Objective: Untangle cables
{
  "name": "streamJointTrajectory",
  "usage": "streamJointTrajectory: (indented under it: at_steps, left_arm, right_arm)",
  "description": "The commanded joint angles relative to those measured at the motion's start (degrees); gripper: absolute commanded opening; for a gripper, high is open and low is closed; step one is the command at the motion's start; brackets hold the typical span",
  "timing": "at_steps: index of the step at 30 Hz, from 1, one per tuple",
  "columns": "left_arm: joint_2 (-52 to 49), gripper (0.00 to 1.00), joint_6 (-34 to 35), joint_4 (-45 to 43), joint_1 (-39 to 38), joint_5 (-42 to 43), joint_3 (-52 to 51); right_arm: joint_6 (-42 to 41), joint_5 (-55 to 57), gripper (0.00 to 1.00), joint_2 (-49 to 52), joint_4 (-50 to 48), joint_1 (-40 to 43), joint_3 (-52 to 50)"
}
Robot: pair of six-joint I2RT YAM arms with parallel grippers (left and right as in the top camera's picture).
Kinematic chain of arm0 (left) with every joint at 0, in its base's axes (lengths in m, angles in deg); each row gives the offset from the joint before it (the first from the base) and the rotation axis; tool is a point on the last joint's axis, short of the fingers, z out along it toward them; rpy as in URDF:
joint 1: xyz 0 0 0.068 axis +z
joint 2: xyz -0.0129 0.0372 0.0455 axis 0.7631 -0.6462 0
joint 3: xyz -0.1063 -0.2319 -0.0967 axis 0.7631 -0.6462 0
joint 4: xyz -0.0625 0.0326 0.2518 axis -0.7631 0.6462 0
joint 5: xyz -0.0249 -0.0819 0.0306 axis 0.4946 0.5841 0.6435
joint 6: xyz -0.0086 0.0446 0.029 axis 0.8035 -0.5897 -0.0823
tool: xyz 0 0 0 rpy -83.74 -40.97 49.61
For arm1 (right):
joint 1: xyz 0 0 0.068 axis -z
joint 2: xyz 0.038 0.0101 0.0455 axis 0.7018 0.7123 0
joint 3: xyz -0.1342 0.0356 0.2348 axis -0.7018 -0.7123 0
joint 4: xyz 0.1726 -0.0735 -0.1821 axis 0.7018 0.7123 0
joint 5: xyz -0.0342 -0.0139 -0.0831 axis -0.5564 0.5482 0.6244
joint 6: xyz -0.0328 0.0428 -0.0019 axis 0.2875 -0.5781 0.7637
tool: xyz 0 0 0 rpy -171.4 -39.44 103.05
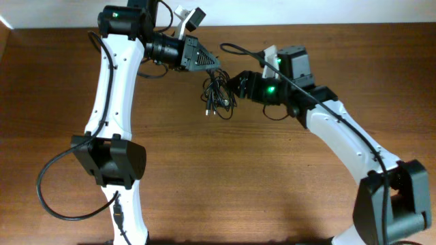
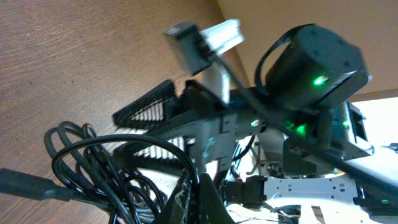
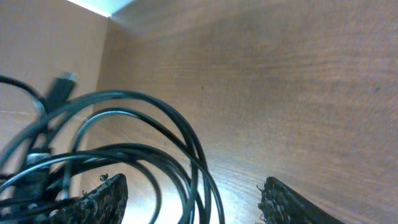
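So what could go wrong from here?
1. Several loops of the cables sit inside the open right tool; closing may catch many strands and tighten the knot.
2. The left tool is shut on the same bundle close by; a hard pull apart could yank it loose or strain a plug.
3. The tools are near each other and might collide.

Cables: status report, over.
Left gripper jaws shut on cables, bundle tangled. Right gripper jaws open, straddling loops. No obstruction seen.
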Motion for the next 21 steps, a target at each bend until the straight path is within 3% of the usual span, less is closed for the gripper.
streamJointTrajectory:
  at_steps: [1, 8, 13, 17, 21]
  left_arm:
    - [1.6, 0.00, -0.7, -0.2, 0.1, 2.1, 1.3]
    - [1.6, 0.00, -0.2, -2.0, 0.4, 2.1, 1.3]
    - [1.6, 0.00, 0.6, -5.4, 2.2, -1.8, 1.3]
    - [1.6, 0.00, 3.4, -6.3, 4.4, -27.0, 1.3]
    - [1.6, 0.00, 6.5, -6.3, 4.4, -51.9, 1.3]
  right_arm:
    - [-2.4, -1.1, 0.70, 2.0, -1.4, -2.5, 0.7]
    - [-6.8, 0.2, 0.68, 7.3, -2.5, -3.6, 0.7]
    - [-5.3, 3.4, 0.53, 8.7, 0.6, -2.8, 0.7]
    - [1.7, 4.2, 0.40, 5.9, 8.5, 1.2, 0.7]
    - [7.5, 17.1, 0.38, -2.3, 21.4, 2.9, 1.5]
